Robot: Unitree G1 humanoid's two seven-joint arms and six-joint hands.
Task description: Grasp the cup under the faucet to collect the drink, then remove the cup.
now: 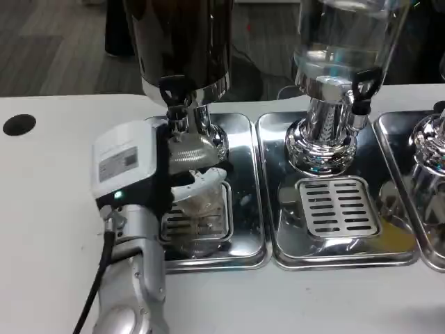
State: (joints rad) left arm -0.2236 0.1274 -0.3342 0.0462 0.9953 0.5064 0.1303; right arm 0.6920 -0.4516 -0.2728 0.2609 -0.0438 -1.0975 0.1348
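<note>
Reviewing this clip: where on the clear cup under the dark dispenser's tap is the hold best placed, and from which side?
Around the side wall of the clear cup, from the robot's left, as the left hand has it. The cup stands upright over the drip grate, the tap above its mouth and the dispenser column behind; that side is open.

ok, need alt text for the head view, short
The robot's left hand holds a clear cup over the drip grille under the faucet of a dark drink dispenser on a steel tray. A second dispenser with clear liquid stands on the tray to its right, all on a white table.
</note>
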